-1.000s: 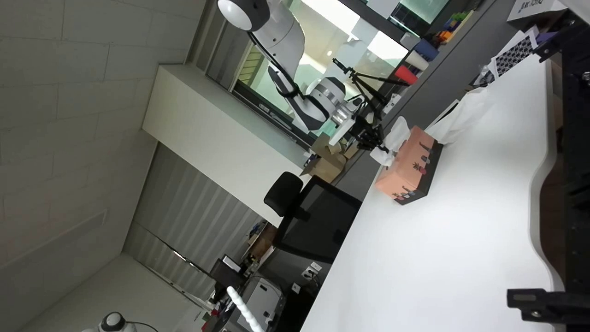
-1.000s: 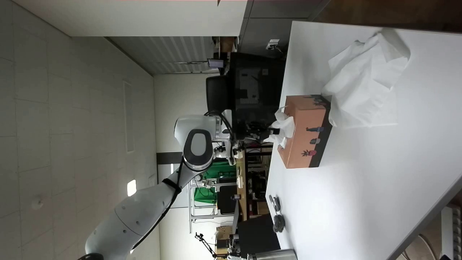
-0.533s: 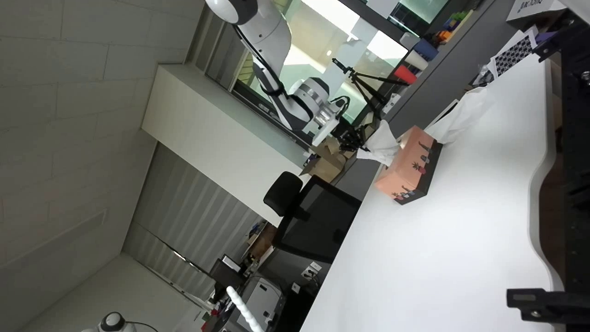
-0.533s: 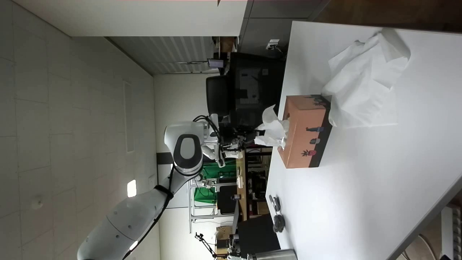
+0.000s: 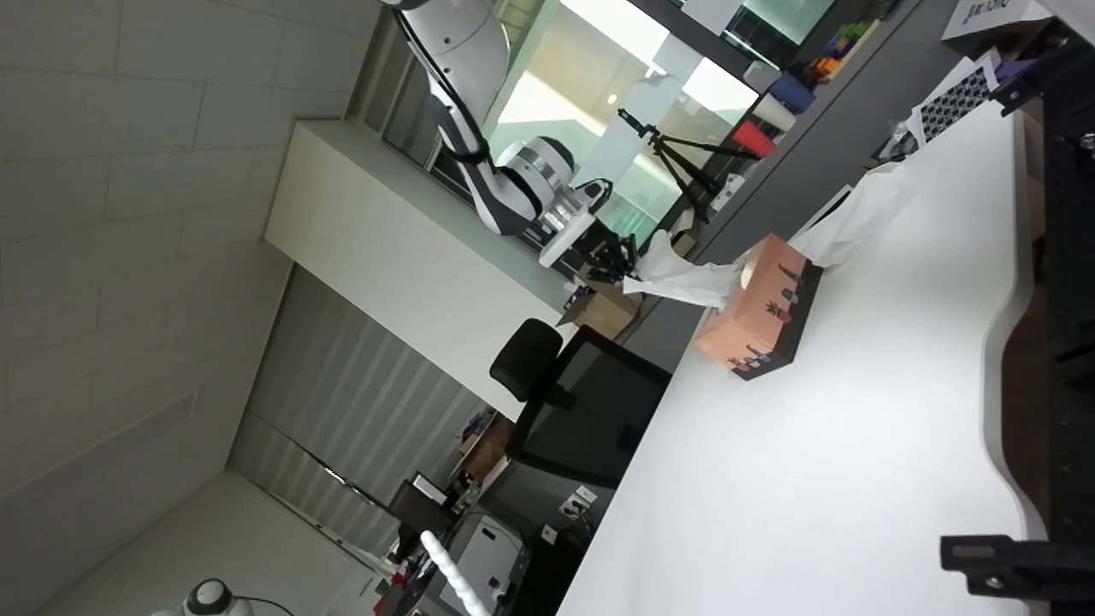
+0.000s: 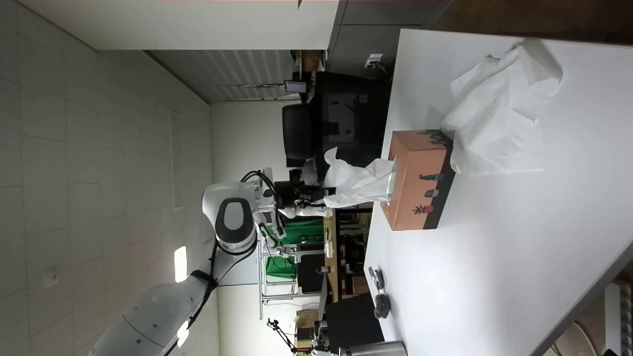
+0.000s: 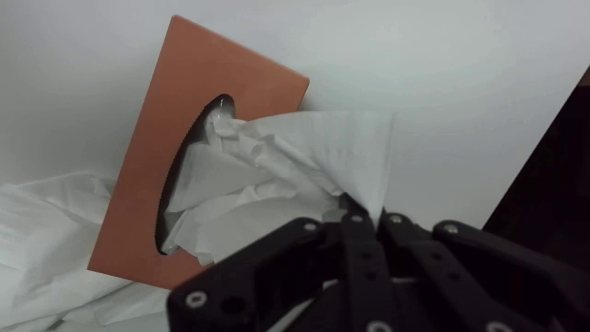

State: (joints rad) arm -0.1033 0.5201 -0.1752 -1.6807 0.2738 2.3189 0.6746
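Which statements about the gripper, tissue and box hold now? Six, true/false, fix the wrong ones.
1. The gripper is shut on a white tissue. True.
2. Loose tissue lies on the table beside the orange box. True.
3. The gripper presses against the orange box. False: a gap separates them.
4. The white tissue in the gripper is completely clear of the orange box. False: it runs into the opening.
5. Plant drawings decorate the orange box's side. True.
6. The opening faces the table. False: it faces up.
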